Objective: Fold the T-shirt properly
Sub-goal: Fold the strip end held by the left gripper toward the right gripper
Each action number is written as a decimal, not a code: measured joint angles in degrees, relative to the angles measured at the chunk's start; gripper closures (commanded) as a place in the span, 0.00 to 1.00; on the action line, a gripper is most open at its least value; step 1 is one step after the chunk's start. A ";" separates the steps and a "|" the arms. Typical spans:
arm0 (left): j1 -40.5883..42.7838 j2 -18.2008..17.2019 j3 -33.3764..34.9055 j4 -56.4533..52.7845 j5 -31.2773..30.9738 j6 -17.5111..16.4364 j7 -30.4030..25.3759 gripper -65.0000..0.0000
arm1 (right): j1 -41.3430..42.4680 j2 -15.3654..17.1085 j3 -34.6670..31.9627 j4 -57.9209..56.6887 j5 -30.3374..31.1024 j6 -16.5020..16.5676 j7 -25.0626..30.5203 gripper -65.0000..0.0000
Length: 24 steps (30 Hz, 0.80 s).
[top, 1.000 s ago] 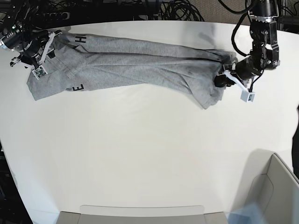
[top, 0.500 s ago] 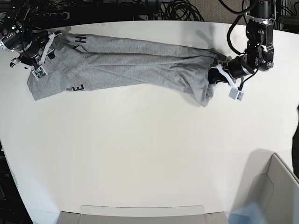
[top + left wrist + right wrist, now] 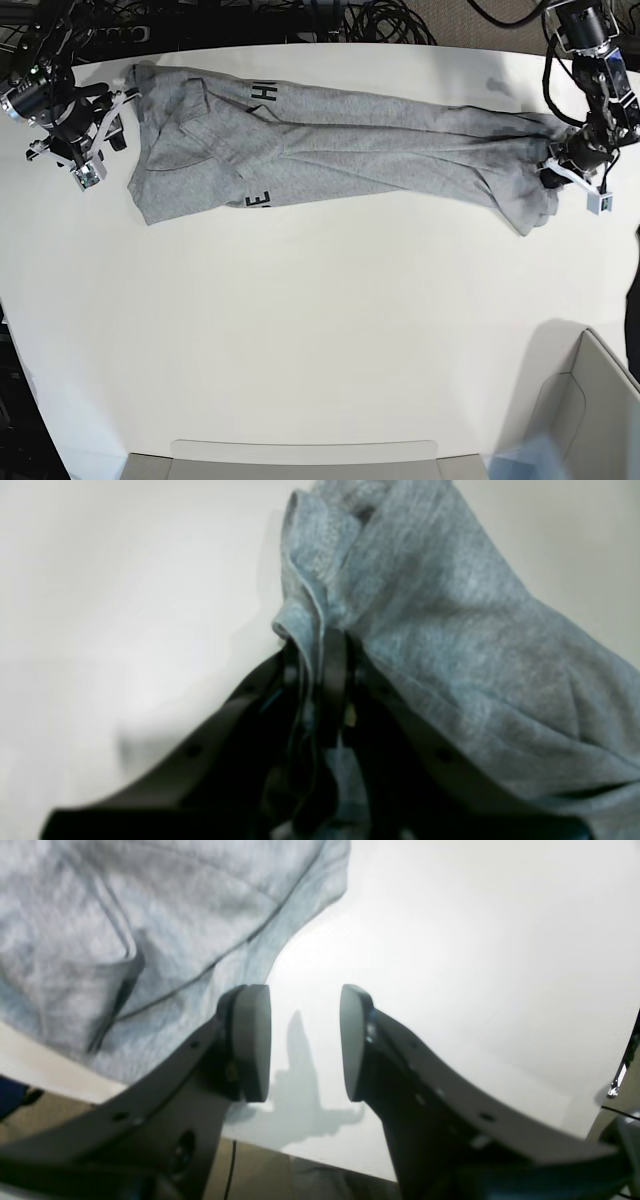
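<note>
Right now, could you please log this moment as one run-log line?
left gripper: shut on T-shirt | right gripper: open, off the cloth | table: T-shirt stretched lengthwise

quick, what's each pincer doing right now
Left pincer: shut on a bunched edge of the T-shirt.
Right pincer: open, holding nothing, with the shirt lying just beside it.
</note>
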 measured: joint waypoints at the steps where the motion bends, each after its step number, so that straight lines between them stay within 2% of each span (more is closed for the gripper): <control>1: -0.24 -0.61 0.09 -0.02 0.02 0.09 0.72 1.00 | 0.00 -0.66 0.11 0.00 -0.11 0.00 -0.07 0.65; 3: -0.11 -1.70 0.02 1.01 0.55 0.28 1.11 1.00 | -0.04 -1.90 0.11 0.00 -0.11 0.00 -0.24 0.65; 6: 0.87 -2.60 -0.59 7.76 2.14 1.20 3.28 1.00 | 0.11 -2.12 0.09 0.00 0.04 0.00 -0.02 0.65; 9: 1.25 -1.79 -4.92 15.67 0.85 0.61 6.38 1.00 | 0.15 -2.14 -0.11 0.00 -0.02 0.00 -0.24 0.65; 12: 1.55 2.16 -9.46 23.04 1.46 1.18 11.87 1.00 | 1.57 -1.95 -0.63 0.00 0.07 0.00 -0.24 0.65; 15: 2.27 7.30 -10.38 29.68 2.25 1.44 17.46 1.00 | 1.60 -1.09 -0.85 0.00 0.31 -0.02 0.17 0.65; 22: 2.32 18.18 -10.01 40.89 1.60 1.40 18.86 1.00 | 1.53 -0.94 -5.97 0.00 0.35 -0.02 0.02 0.65; 24: 3.89 20.37 -7.69 42.77 2.29 1.46 18.71 1.00 | 1.51 -0.90 -6.03 0.00 0.13 0.00 -0.04 0.65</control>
